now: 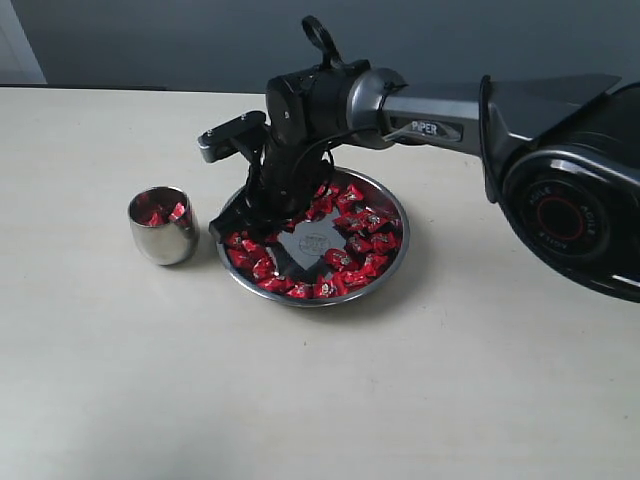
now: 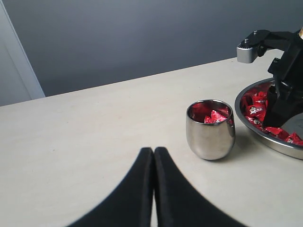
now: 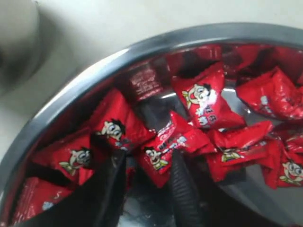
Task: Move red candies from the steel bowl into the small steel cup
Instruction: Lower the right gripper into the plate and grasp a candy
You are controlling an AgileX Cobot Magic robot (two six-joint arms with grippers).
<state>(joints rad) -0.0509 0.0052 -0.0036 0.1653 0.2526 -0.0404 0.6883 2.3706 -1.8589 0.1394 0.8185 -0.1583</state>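
Fingers point(image 3: 182, 189) of the right jaws stand parted astride one candy point(image 3: 160, 152) in the bowl point(image 3: 66, 101), not visibly pinching it. Neighbours crowd close, so close squarely on that wrapper alone and lift clear of the rim. Just beside the bowl, the cup point(image 1: 163, 228) holds a few candies. Away from both, the left jaws are clenched and empty.

Robotics lab test bench. Bare cream table point(image 1: 120, 390) under the steel bowl point(image 1: 312, 242); plain grey wall point(image 1: 150, 40) behind the bowl; white panel strip point(image 1: 15, 45) far to its left; robot arm point(image 1: 430, 125) marked PIPER above it.
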